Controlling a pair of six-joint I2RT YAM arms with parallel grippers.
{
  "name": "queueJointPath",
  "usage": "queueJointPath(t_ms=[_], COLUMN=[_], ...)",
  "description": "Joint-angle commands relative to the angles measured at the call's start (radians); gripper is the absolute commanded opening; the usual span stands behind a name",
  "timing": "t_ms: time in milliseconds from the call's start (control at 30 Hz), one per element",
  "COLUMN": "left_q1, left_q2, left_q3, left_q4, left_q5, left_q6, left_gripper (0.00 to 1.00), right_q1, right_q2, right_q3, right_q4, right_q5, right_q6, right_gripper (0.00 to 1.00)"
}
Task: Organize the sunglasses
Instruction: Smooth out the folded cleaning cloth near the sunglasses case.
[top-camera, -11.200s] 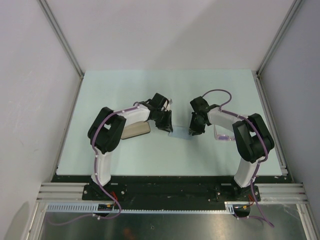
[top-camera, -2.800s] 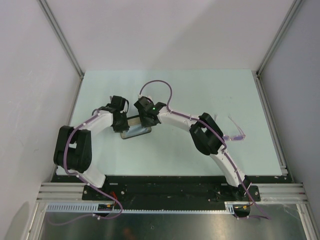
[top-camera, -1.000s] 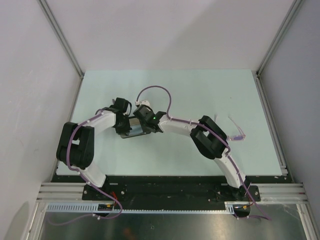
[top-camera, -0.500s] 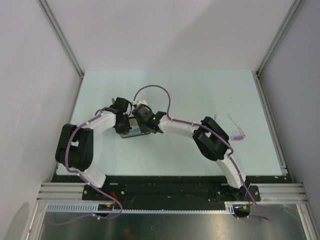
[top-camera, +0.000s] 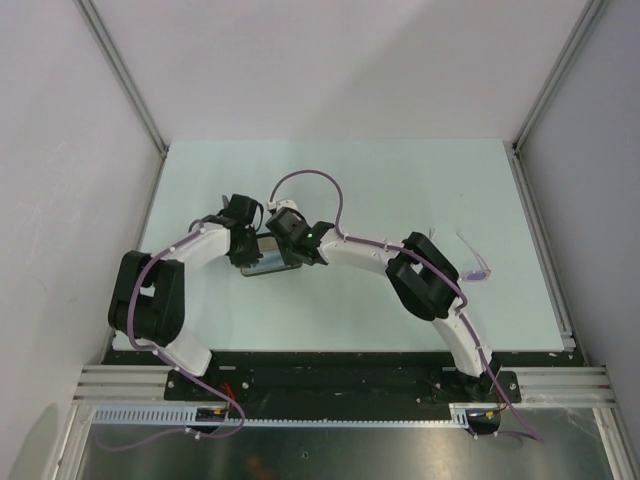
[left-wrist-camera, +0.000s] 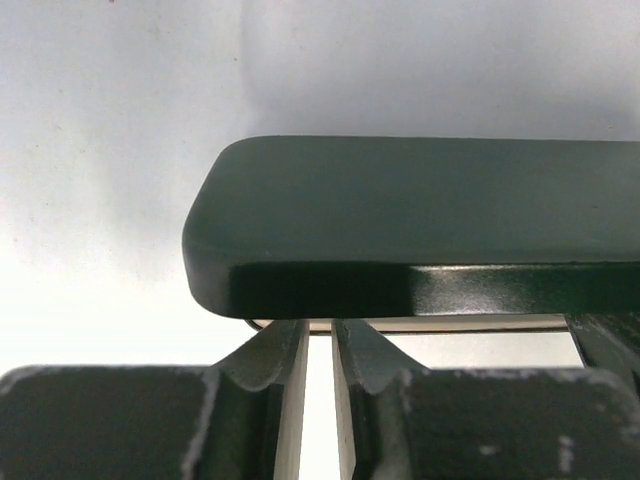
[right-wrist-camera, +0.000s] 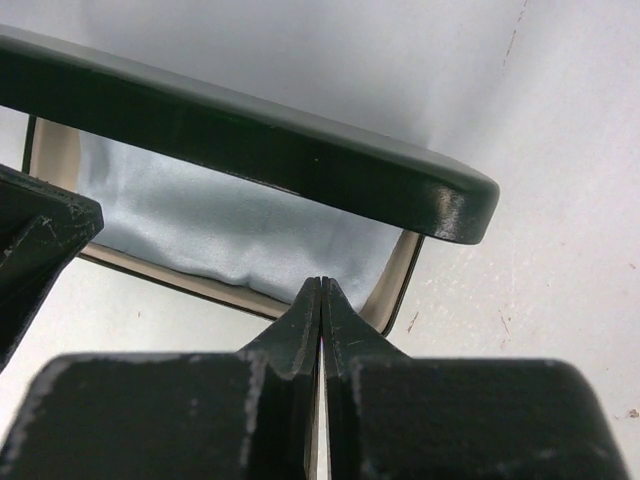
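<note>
The black case (right-wrist-camera: 250, 140) is showing a cream lining and pale blue cloth (right-wrist-camera: 220, 230) — the sunglasses (top-camera: 477, 268) are glowing pink-purple.

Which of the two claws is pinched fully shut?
The right gripper: its fingertips touch, while the left gripper shows a narrow gap.

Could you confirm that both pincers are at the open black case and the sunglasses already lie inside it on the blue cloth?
Not quite: the top view shows the sunglasses lying on the table, well to the right of the case. The right wrist view shows only the blue cloth inside it. The rest holds.
</note>
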Motion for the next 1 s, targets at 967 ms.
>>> queueJointPath(t_ms=[967], left_q1=[-0.007], left_q2=[-0.073], left_q3=[0.001], left_q4=[-0.002], left_q5=[-0.029], left_q6=[-0.057], left_gripper=[0.22], right_q1=[0.008], right_q2=[-0.054], right_q3=[0.01], right_q4=[0.041], right_q5=[0.014], right_q6=[-0.04], right_gripper=[0.0])
